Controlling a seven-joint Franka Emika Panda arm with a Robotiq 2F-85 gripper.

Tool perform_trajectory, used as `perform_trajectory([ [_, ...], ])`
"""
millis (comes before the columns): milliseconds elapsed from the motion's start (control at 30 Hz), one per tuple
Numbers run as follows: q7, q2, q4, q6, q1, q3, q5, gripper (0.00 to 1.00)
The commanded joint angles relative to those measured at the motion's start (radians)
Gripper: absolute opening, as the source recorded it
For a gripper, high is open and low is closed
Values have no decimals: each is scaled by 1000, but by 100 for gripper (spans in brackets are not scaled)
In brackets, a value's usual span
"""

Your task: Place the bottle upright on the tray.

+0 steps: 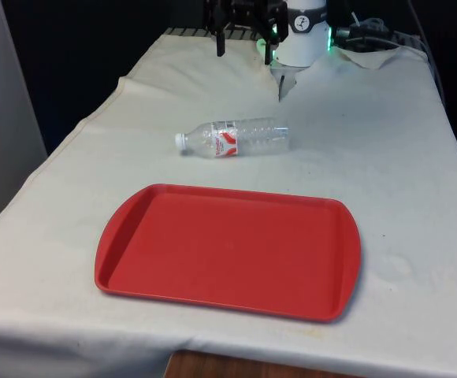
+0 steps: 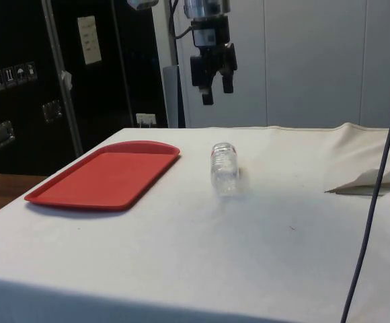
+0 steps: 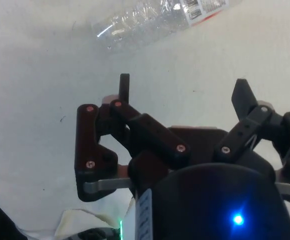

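Gripper (image 2: 213, 89) high in the side view's upper middle, fingers (image 3: 124, 87) spread apart, holding nothing. Clear bottle (image 1: 233, 138) lying on its side on the white cloth (image 1: 386, 157), frame centre, cap toward the front view's left. Red tray (image 1: 228, 250) just below it, apart.

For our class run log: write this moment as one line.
gripper: open, raised above table | bottle: lying on its side on cloth | tray: no bottle on it | stage: bottle not yet grasped
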Motion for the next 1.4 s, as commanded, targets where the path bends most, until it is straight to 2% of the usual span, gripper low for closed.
perform_trajectory([
  [0, 15, 4, -1, 9, 0, -1, 3, 100],
  [400, 106, 22, 0, 11, 0, -1, 11, 100],
  [700, 147, 41, 1, 16, 0, 0, 11, 100],
  [1367, 247, 99, 3, 62, 0, 0, 58, 100],
])
